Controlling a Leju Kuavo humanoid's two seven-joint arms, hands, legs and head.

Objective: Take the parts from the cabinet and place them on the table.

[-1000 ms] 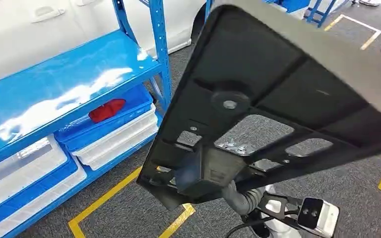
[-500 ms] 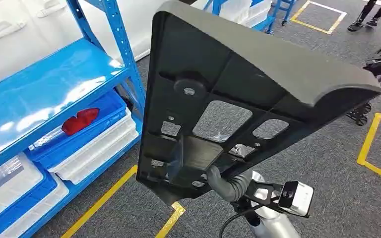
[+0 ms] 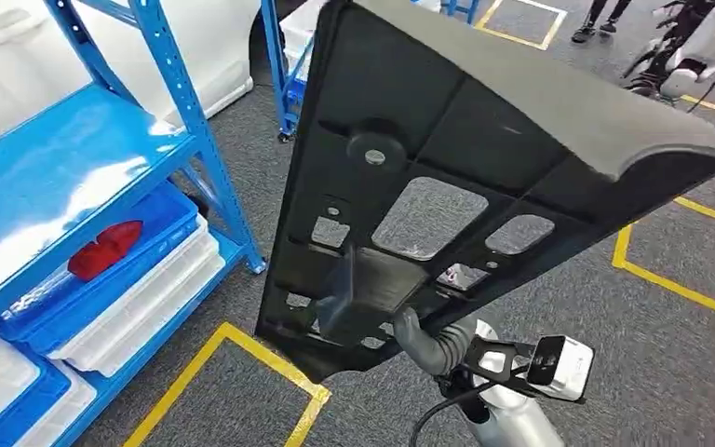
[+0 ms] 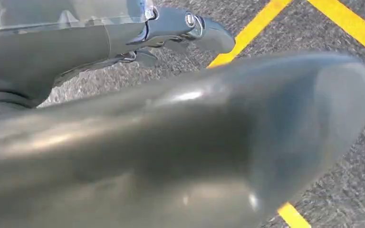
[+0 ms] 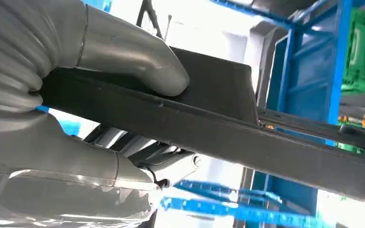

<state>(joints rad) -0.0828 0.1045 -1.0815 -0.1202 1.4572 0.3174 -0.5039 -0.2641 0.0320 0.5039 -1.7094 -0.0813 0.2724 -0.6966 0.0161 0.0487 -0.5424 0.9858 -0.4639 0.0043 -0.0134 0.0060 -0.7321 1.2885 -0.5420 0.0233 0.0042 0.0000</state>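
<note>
- The right hand (image 5: 90, 90) has its fingers clamped on the near edge of the black panel (image 3: 484, 168), held high over the floor, right of the blue rack (image 3: 102, 177).
- I cannot tell the left hand's fingers.
- The panel looks stiff, broad and probably light; it seems likely to swing, so gripping the ribbed rim suits.

- The setting was an industrial workshop or parts store.
- Blue steel shelving (image 3: 186, 112) held blue and white plastic bins (image 3: 130, 279).
- Grey carpet floor (image 3: 670, 372) carried yellow marking tape (image 3: 242, 345).
- A white car body (image 3: 102, 37) stood behind.
</note>
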